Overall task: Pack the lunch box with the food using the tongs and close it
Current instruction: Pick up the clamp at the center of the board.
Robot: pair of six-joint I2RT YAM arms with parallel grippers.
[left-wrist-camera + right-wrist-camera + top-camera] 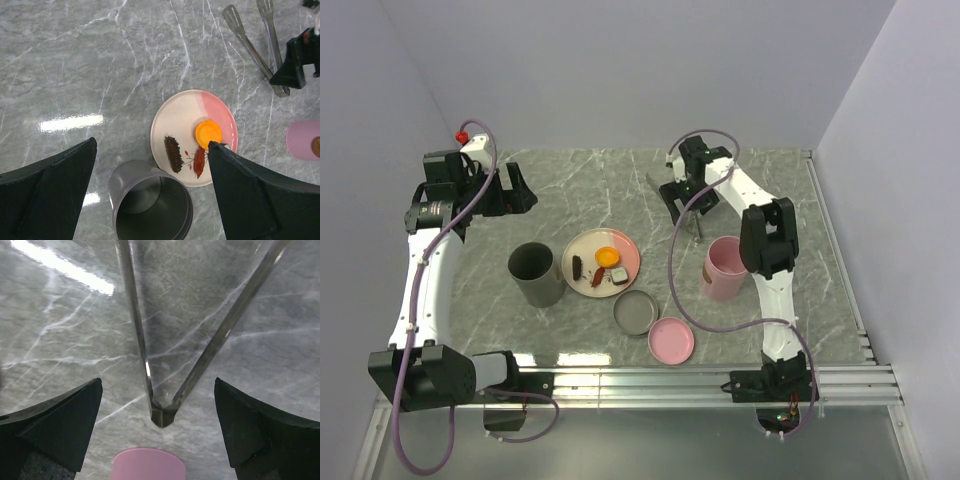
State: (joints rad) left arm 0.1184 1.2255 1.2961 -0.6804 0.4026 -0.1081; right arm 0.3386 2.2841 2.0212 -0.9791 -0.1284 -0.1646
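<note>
The food lies on a cream-and-pink plate (582,248): a round orange piece (607,256), a dark brown oblong (578,266), a reddish oblong (597,278) and a small square (619,275). The silver tongs (698,222) lie on the table behind the plate, and their joined end (162,412) points at the pink tub. My right gripper (158,382) hovers open just above that joined end, one finger on each side, touching nothing. My left gripper (151,145) is open and empty, held high over the grey tub (150,205) and the plate (172,117).
A grey lunch box tub (536,274) stands left of the plate and a pink one (724,268) to its right, both open. A grey lid (636,311) and a pink lid (671,340) lie in front. Walls close off the back and the right.
</note>
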